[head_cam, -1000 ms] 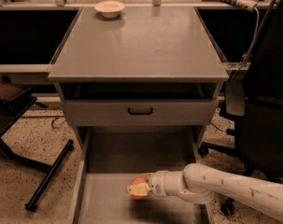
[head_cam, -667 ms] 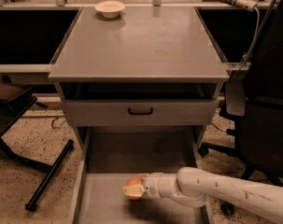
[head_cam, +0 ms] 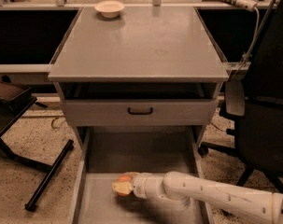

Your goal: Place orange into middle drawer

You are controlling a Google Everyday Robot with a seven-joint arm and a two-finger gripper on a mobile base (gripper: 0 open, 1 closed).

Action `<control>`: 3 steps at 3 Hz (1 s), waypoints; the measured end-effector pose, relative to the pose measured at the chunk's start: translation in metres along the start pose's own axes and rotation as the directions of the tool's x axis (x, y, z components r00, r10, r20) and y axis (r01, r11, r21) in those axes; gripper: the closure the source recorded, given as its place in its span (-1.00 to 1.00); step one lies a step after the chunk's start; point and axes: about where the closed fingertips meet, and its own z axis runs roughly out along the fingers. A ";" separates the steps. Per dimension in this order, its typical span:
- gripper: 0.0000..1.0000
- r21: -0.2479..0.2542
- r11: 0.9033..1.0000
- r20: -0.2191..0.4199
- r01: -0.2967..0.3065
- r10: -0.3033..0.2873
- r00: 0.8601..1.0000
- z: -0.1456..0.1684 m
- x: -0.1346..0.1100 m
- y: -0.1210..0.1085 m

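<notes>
Step in hand: release of orange (head_cam: pixel 126 177) into drawer (head_cam: pixel 101 199). Drawer is pulled fully out below the handled front (head_cam: pixel 140 112). Arm enters from lower right, and gripper (head_cam: pixel 121 185) is low over the drawer floor, left of centre and well inside the side walls. Orange sits at the gripper tip, just above the floor or touching it; contact cannot be resolved. Jaws are pinched on the orange, pale fingers (head_cam: pixel 117 188) wrapping its lower side with no gap visible. To do this well: lower until the fruit rests on the floor, open only enough to free it, pause in case it rolls, then withdraw along the entry line, clear of the front above. Bowl (head_cam: pixel 109 8) on the surface (head_cam: pixel 141 45) is not involved.
</notes>
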 end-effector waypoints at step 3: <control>0.16 0.019 1.000 -0.007 -0.009 0.009 1.000 0.012 0.009 -0.001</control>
